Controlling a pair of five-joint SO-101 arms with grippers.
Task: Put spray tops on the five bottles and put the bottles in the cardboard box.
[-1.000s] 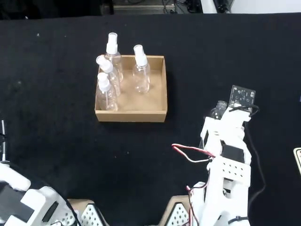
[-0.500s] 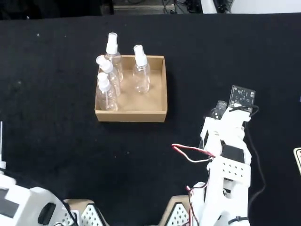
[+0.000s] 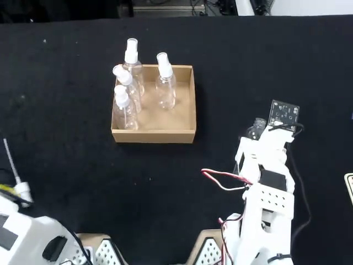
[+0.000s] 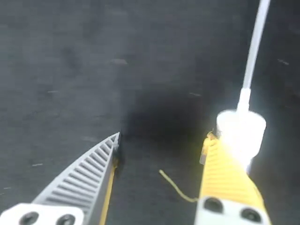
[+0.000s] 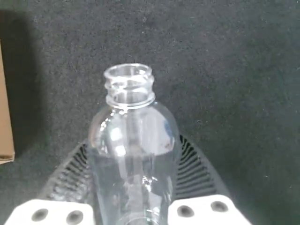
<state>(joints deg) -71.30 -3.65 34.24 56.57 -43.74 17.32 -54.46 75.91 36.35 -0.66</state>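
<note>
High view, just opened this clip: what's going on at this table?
In the cardboard box stand four bottles with spray tops on. The right gripper is shut on the fifth bottle, held upright off to the side of the box, its neck open with no top. The left gripper has its jaws apart over the black table, and a spray top with a long tube sits at the tip of one finger. One bottle is left to cap and box.
</note>
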